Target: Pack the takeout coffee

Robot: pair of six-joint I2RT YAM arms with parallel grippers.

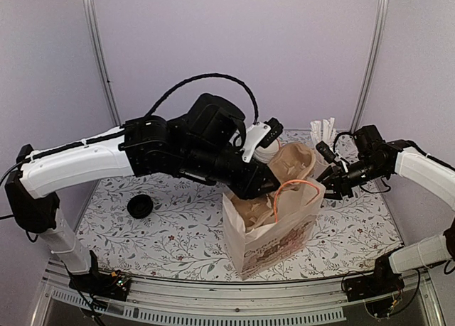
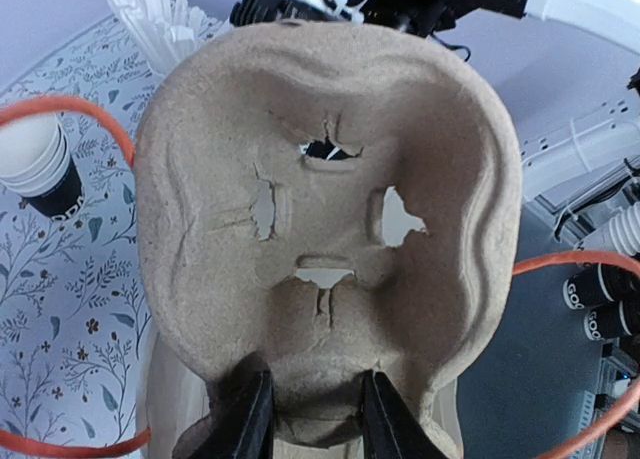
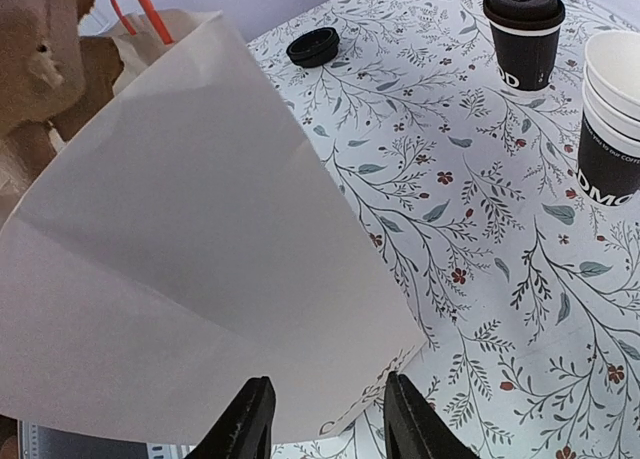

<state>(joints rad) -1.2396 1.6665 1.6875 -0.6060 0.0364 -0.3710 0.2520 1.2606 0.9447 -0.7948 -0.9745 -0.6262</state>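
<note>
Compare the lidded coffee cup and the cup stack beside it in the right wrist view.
The coffee cup has a black lid; the cup stack is open on top. The coffee cup is single; the cup stack shows several nested white rims. The cup stack sits nearer the camera than the coffee cup. Both stand upright on the floral tablecloth, black below with white print.

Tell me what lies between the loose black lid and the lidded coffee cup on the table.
Nothing: in the right wrist view, only bare floral tablecloth runs between the loose lid and the coffee cup.
</note>
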